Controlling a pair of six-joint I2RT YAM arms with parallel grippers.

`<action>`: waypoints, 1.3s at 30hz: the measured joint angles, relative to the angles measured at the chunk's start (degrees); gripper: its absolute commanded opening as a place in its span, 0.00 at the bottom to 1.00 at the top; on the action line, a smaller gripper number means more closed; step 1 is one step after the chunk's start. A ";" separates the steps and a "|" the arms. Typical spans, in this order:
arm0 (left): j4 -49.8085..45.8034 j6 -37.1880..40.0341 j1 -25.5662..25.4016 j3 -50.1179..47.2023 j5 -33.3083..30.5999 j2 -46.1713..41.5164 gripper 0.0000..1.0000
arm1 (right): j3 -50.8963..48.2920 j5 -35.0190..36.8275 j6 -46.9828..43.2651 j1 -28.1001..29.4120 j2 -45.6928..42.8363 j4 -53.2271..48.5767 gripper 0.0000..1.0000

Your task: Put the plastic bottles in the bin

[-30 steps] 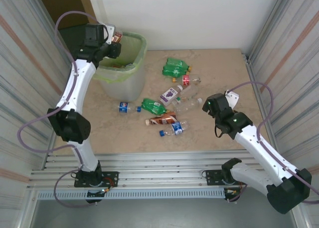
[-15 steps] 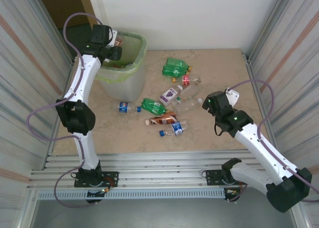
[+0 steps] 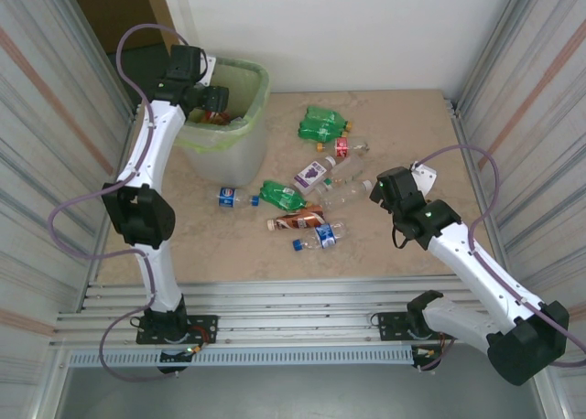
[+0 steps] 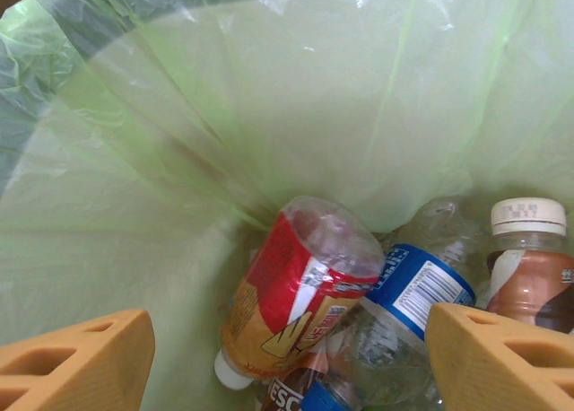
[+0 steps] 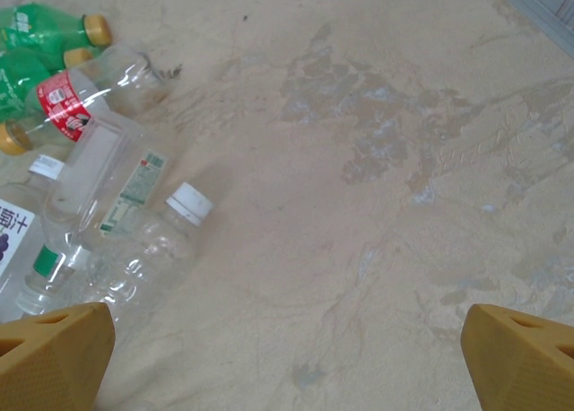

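Observation:
My left gripper [image 3: 212, 99] hangs over the bin [image 3: 259, 80], a translucent tub lined with a light green bag. Its fingers stand open [image 4: 289, 362] and hold nothing. Below them a red-labelled bottle [image 4: 300, 290] lies in the bin beside a blue-labelled one [image 4: 417, 290] and a brown one with a white cap [image 4: 529, 267]. Several plastic bottles lie on the table: a green pair [image 3: 323, 123], a purple-labelled one [image 3: 314, 173], a brown one [image 3: 295, 221]. My right gripper [image 3: 389, 188] is open [image 5: 287, 353] over bare table, right of a clear white-capped bottle [image 5: 152, 240].
Corrugated metal walls close in the left and right sides, with a white wall at the back. The marble-patterned table [image 3: 412, 126] is bare to the right of the bottles. A metal rail [image 3: 293, 295] runs along the near edge by the arm bases.
My left gripper has dipped a little over the bin and spread its fingers; the red-labelled bottle it carried now lies in the bin. The right arm has shifted only slightly.

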 measured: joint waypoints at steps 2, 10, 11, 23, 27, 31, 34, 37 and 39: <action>0.00 -0.35 -0.02 0.00 0.68 -0.59 0.79 | 0.00 0.00 0.00 0.00 0.02 0.00 0.98; 1.75 -0.98 -0.39 -2.14 3.13 -8.83 0.81 | 0.00 -0.59 0.02 -0.28 1.20 0.00 0.98; 2.12 -0.96 -0.57 -3.02 3.23 -10.43 0.81 | 0.00 -0.85 0.04 -0.28 1.40 0.00 0.98; 9.11 -1.40 -7.06 -23.19 2.75 -31.85 0.83 | 0.11 -4.26 2.78 1.40 5.81 -0.92 0.98; 11.10 -2.36 -11.56 -30.77 1.07 -39.15 0.85 | 0.11 -4.26 3.45 2.45 7.21 -1.07 0.98; 13.42 -4.81 -15.39 -38.75 0.09 -47.21 0.86 | 0.13 -4.26 3.50 2.56 8.48 -1.11 0.98; 14.56 -7.69 -17.05 -44.19 -0.72 -52.37 0.86 | 0.13 -4.17 3.52 2.97 8.85 -1.11 0.98; 15.19 -11.23 -18.69 -49.75 -2.29 -56.52 0.86 | 0.13 -4.04 3.98 3.32 8.85 -1.14 0.98; 14.73 -13.68 -19.39 -52.63 -3.34 -58.16 0.86 | 0.13 -4.02 4.37 3.52 8.85 -1.16 0.98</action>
